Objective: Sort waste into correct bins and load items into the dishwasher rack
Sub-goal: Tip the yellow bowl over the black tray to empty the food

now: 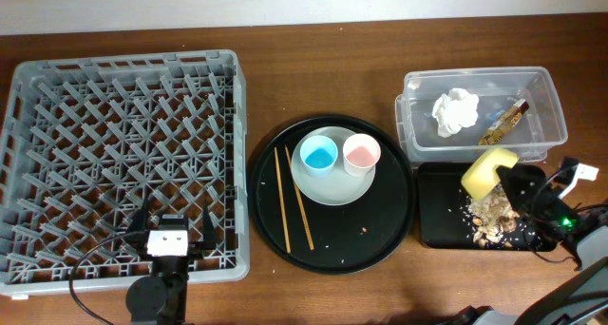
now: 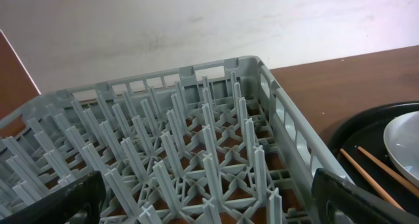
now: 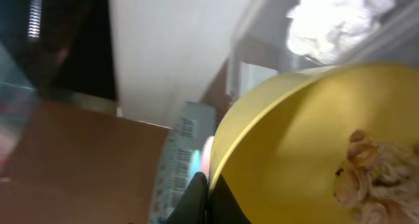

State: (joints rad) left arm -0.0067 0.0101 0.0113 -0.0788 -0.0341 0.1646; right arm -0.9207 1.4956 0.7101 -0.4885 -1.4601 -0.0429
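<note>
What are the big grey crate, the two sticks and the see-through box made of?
Grey crate: probably moulded plastic, matt, one even grey lattice. Sticks: look like wood, thin, pale brown. See-through box: likely clear plastic, glossy, walls transparent.

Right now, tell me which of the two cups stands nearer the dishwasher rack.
The light-blue cup, on the plate's left half toward the rack; the pink cup stands beside it, farther right.

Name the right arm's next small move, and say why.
Probably tip the yellow bowl a little further. The right gripper holds it tilted over the shallow black tray, where food scraps lie, but the wrist view shows a clump inside the bowl.
</note>
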